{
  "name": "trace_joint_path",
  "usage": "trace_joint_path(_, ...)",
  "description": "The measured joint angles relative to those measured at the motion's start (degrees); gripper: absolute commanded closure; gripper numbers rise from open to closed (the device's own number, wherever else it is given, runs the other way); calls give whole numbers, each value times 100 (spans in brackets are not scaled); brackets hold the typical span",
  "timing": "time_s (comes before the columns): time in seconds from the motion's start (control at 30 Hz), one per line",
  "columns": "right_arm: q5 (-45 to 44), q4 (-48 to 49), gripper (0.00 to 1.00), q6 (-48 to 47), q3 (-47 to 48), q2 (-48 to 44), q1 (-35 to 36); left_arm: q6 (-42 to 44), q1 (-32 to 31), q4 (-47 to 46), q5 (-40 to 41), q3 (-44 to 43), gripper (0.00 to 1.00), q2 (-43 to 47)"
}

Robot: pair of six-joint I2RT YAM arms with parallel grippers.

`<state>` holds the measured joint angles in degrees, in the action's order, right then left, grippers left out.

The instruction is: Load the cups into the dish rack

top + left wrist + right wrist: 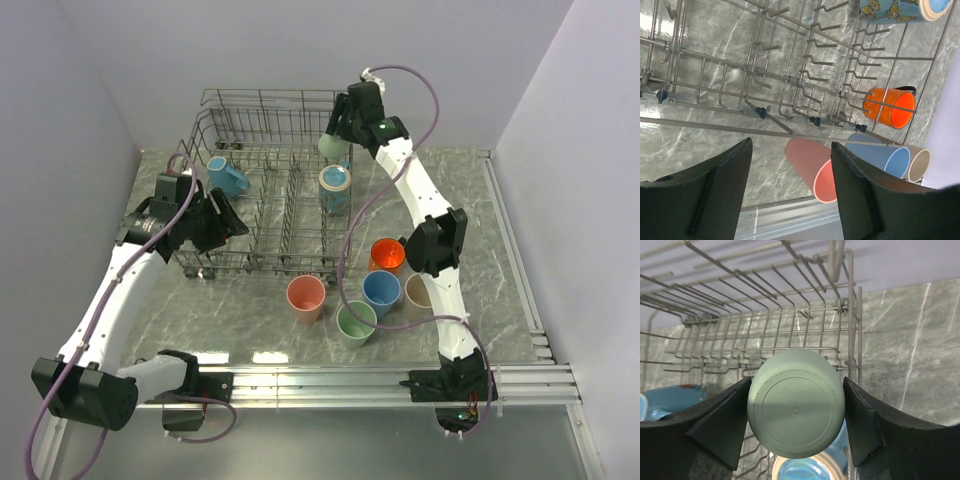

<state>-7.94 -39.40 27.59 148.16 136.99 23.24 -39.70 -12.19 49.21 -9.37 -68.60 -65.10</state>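
Marble tbl [492, 215]; pale-grn cup [796, 410], smooth base

The dish rack [265, 205] is formed of thin grey metal wire. A glossy, marbled finish is shown by the tabletop [230, 312]. The pale green cup [796, 410] is seen as smooth, matt plastic.

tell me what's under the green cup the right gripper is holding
The dish rack wires and the rim of a blue-lined cup show beneath the green cup. Its base hides the rest of that cup.
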Motion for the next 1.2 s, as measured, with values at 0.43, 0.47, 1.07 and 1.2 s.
trace_joint_path(0.43,-179,197,85,-271,33,730,365,190,0,326,243,-354,31,-125)
trace_joint_path(0.47,-232,199,58,-323,31,741,402,229,0,365,289,-365,31,-125)
trace_joint_path(1.07,-938,291,1,-776,-686,166,619,527,-20,557,669,-378,34,267)
trace_joint_path(1.2,-1069,208,0,-769,-835,-522,579,619,-208,555,673,-376,35,269)
